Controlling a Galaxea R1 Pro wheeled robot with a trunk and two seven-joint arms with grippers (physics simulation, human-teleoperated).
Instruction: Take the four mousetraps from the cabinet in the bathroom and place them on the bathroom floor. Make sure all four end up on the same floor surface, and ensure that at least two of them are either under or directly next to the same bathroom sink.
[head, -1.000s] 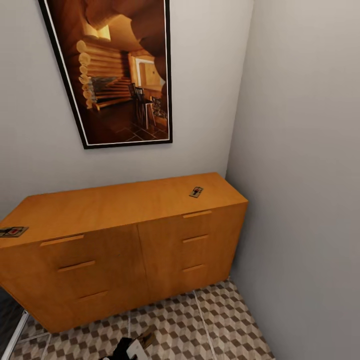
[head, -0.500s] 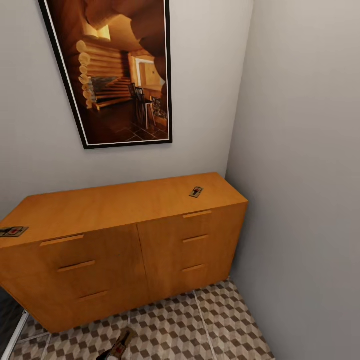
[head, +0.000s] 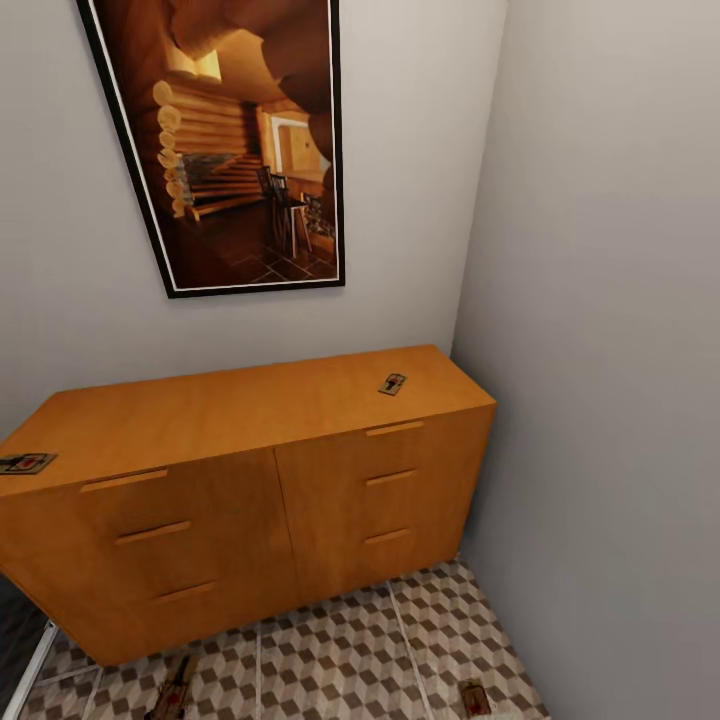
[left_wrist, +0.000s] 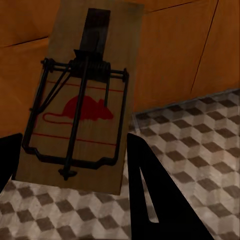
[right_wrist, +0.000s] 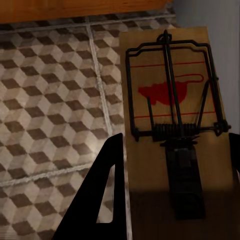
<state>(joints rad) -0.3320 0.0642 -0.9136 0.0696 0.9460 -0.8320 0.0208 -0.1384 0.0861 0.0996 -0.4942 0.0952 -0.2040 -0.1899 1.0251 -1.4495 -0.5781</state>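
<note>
Since a second ago the left gripper (left_wrist: 75, 165) has sunk with its mousetrap (left_wrist: 80, 95) from the middle of the lower edge to the left, and a second trap (head: 474, 697), clamped between the right gripper's (right_wrist: 170, 175) fingers, now shows low at the right, so both hang just above the bathroom floor (head: 330, 650), ready to be laid down. Two more traps wait on the cabinet (head: 250, 480), one (head: 393, 383) near its right end, one (head: 25, 463) at the left front edge. The open tiles spread in front of the drawers, across to the grey wall (head: 600, 350).

The cabinet (head: 250, 480) stands against the back wall in the room's right corner. One mousetrap (head: 392, 384) lies near its top's back right corner, another mousetrap (head: 24, 463) at its front left edge. The bathroom floor (head: 340, 660) lies before it.
</note>
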